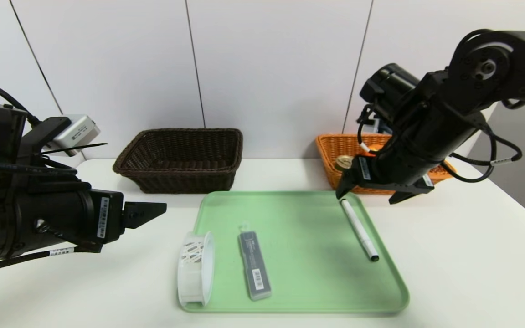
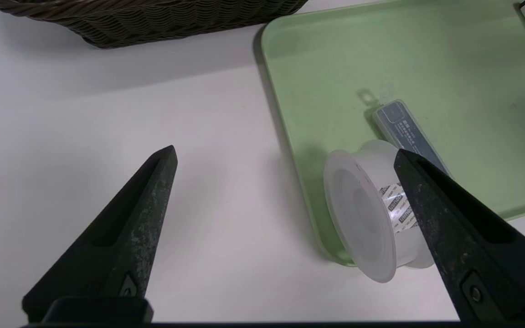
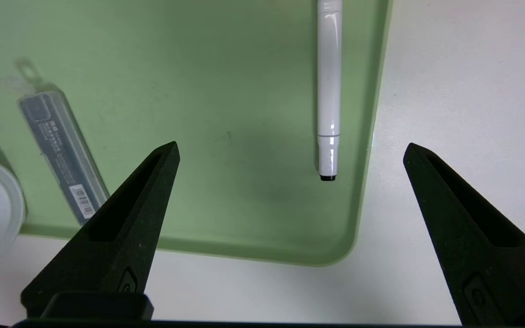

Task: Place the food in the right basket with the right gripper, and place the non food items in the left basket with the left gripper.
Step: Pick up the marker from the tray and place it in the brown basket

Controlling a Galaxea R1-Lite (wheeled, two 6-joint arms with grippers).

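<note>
Wall-side orange basket (image 1: pixel 331 150) half hidden behind right arm.

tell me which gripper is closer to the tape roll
Left. The left gripper hangs open just beside the tape roll, off the tray; the right gripper is over the tray's right edge, by the white marker.
</note>
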